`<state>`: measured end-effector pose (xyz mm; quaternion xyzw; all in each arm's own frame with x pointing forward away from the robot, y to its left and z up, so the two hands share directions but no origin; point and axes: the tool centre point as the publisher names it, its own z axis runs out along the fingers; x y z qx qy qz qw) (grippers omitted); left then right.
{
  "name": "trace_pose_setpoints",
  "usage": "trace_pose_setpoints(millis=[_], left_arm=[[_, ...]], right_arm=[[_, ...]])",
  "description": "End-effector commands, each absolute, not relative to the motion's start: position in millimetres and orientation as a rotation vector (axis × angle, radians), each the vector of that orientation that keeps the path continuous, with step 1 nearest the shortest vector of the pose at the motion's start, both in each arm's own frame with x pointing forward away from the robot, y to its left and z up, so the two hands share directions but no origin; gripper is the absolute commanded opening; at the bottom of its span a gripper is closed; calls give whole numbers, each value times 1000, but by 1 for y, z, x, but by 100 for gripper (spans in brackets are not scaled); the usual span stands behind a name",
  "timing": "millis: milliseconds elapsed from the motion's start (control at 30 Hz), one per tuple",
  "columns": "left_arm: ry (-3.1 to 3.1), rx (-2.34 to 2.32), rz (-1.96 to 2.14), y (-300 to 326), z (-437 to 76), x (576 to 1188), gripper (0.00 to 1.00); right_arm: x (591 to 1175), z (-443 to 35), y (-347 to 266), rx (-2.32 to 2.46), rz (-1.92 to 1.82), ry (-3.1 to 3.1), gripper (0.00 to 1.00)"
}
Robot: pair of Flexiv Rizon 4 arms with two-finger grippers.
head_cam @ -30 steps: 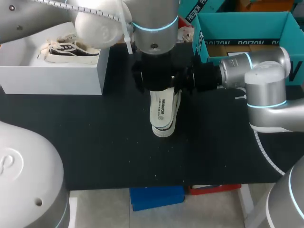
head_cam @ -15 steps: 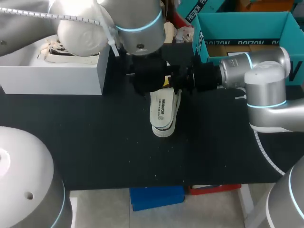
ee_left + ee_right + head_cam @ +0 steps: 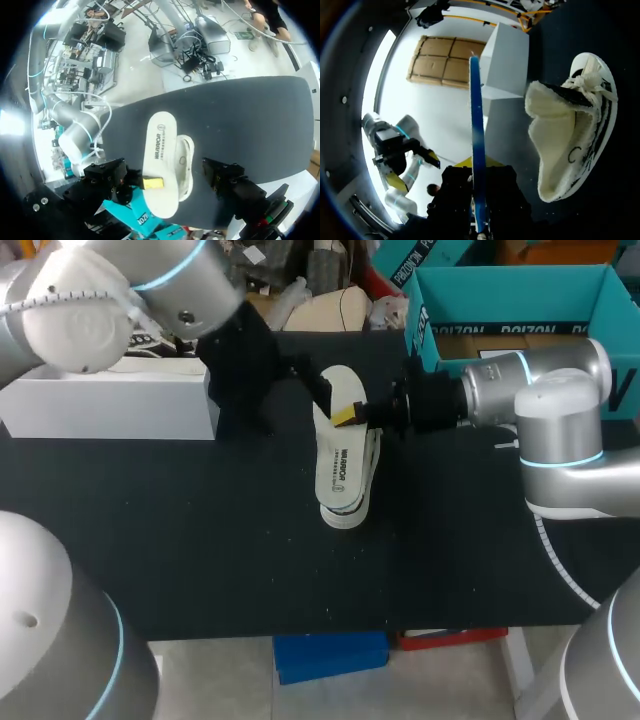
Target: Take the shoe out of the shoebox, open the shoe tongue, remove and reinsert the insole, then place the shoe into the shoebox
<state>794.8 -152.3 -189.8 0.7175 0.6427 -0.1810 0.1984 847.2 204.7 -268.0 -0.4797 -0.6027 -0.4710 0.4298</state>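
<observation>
A white insole [image 3: 338, 435] is held just above the white-and-black shoe [image 3: 345, 505], which lies mid-table. My right gripper [image 3: 352, 414] comes in from the right and is shut on the insole's edge. In the right wrist view the insole [image 3: 477, 130] shows edge-on between the fingers, and the shoe [image 3: 570, 135] lies beside it with its tongue pulled open. My left gripper [image 3: 275, 390] hangs open, up and to the left of the insole, holding nothing. In the left wrist view the insole [image 3: 157, 160] and shoe [image 3: 186, 162] lie beyond its spread fingers [image 3: 222, 175].
The white shoebox [image 3: 110, 405] stands at the back left of the black mat, partly behind my left arm. A teal box [image 3: 520, 310] stands at the back right, behind my right arm. Bare mat [image 3: 250, 560] stretches toward the front edge.
My left arm has drawn back up and to the left from over the shoe, uncovering the insole. The right gripper, insole and shoe have stayed put.
</observation>
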Motion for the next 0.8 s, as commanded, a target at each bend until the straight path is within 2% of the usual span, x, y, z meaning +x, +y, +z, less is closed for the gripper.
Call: trace_pose_setpoints(millis=[33, 400, 800], left_arm=[[1421, 1665, -997, -140, -197, 795, 100], [1421, 1665, -997, -140, -197, 795, 100], [1310, 1424, -1045, -133, -219, 795, 100]], right_arm=[[848, -268, 205, -1198, -1173, -1504, 0], [848, -268, 205, -1198, -1173, -1504, 0], [848, -268, 205, -1198, -1173, -1504, 0]])
